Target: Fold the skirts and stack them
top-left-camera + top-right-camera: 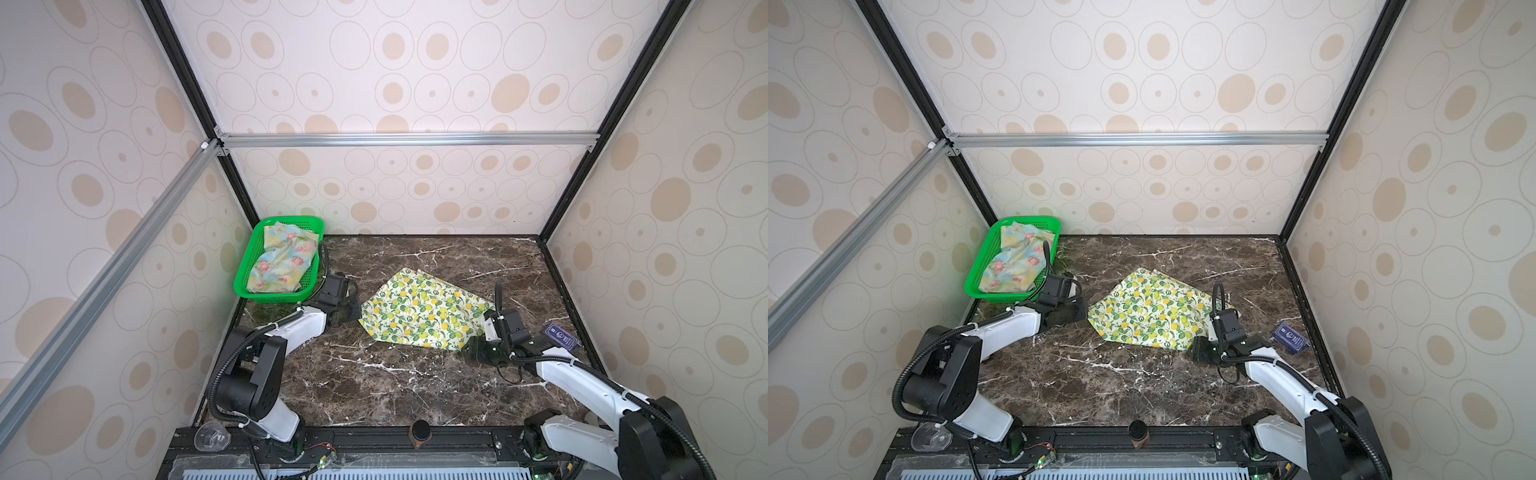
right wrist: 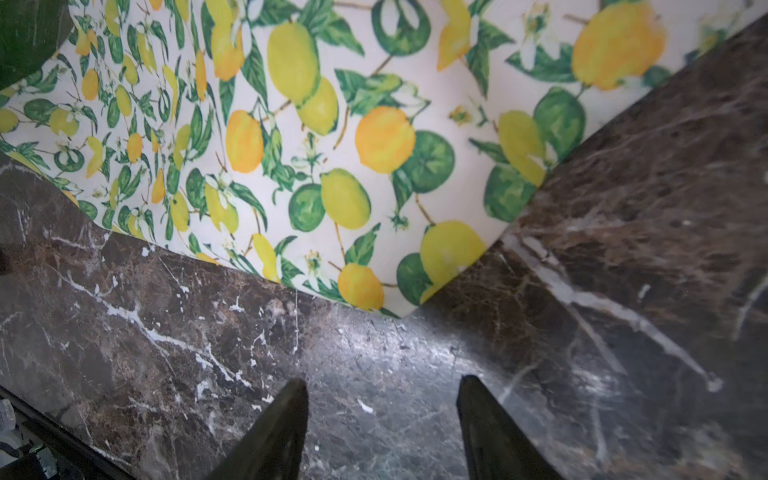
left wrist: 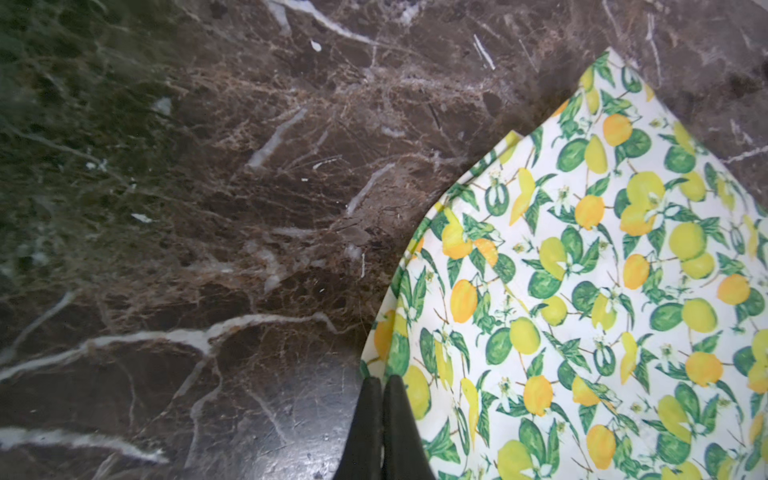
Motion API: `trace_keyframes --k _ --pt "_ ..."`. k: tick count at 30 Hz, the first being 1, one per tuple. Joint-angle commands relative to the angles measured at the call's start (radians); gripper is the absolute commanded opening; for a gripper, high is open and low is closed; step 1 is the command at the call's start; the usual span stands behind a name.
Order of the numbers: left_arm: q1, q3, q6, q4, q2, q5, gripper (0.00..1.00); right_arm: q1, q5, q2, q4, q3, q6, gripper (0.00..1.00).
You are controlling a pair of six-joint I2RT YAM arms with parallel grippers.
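**Work surface.** The table (image 1: 374,374) is a glossy dark-brown slab with a marble pattern and white veins.

**Lemon skirt.** The lemon skirt (image 1: 419,311) lies near the table's centre. It is thin cream cloth printed with yellow lemons and green leaves. It is spread in a rough kite shape with points toward 12, 9 and 4 o'clock. It is mostly flat, with a soft ridge toward 3 o'clock, and the left wrist view shows a second layer edge along the hem.

**Floral skirt.** The floral skirt (image 1: 278,262) sits crumpled in the basket (image 1: 270,296) at the table's 10 o'clock corner. It is pastel blue-yellow cloth with pink flowers. The basket is a rectangular tray of green plastic mesh.

**Left gripper.** The left gripper (image 3: 381,380) is at the lemon skirt's 9 o'clock corner. Its black tapered fingers (image 3: 399,415) are pressed together, and the cloth edge is caught at their tips.

**Right gripper.** The right gripper (image 2: 382,384) is low at the 4 o'clock corner. Its jaws stand wide over bare marble and hold nothing. The rounded hem lies just beyond the tips without touching them.

**Other.** A flat, rectangular, dark blue card (image 1: 562,337) rests near the table's 3 o'clock edge, clear of the cloth.
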Motion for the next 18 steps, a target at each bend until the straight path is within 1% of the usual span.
trace_keyframes --k 1,9,13,15,18 --pt "0.004 0.026 -0.014 -0.031 -0.023 0.021 0.0 0.012 -0.005 0.032 0.119 -0.02 0.028 0.61" --pt "0.004 0.007 -0.025 0.002 -0.057 0.039 0.0 0.013 0.021 0.109 0.3 -0.054 0.046 0.6" --pt "0.003 -0.003 -0.025 0.011 -0.066 0.041 0.0 0.012 0.021 0.159 0.36 -0.055 0.053 0.56" --pt "0.005 -0.001 -0.026 0.012 -0.068 0.04 0.0 0.012 0.01 0.181 0.38 -0.052 0.054 0.51" --pt "0.004 0.008 -0.024 0.012 -0.069 0.044 0.0 0.011 -0.003 0.198 0.385 -0.04 0.052 0.3"
